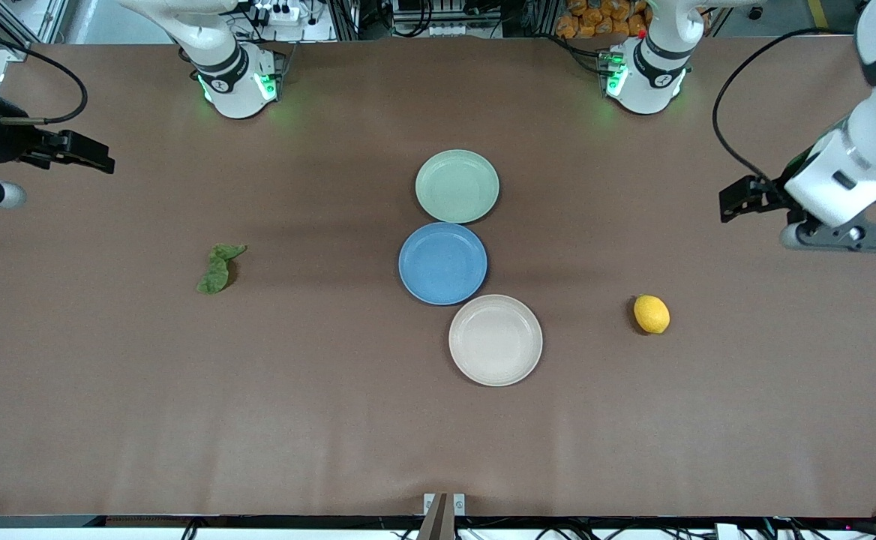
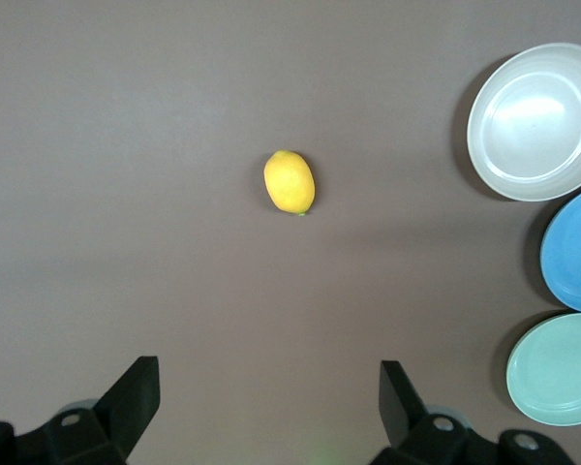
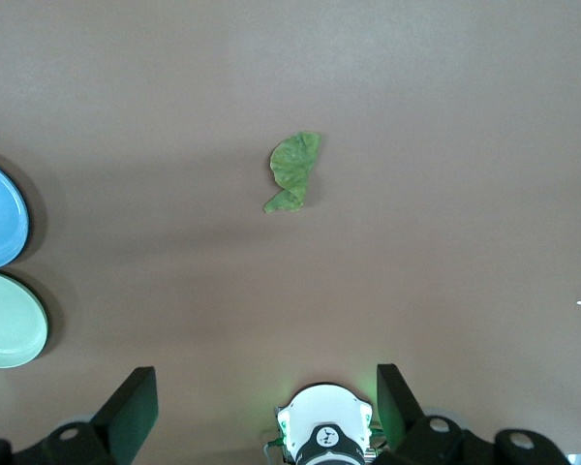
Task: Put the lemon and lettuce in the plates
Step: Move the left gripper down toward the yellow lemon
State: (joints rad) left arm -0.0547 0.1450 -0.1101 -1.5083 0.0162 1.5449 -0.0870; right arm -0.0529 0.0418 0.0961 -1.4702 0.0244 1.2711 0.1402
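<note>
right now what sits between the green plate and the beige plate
The blue plate, touching or nearly touching both the green plate and the beige plate; the front view shows it.

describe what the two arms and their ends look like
Both are glossy white jointed arms with black bands, standing on round white bases lit by green lights. A black cable loops along each. The left pincer and the right pincer are matte black with flat, wedge-shaped fingers, and a grey cylindrical camera mount sits beside each wrist.

A robotics lab: brown table (image 1: 183, 420), aluminium framing (image 1: 355, 19), cables (image 1: 55, 71).
</note>
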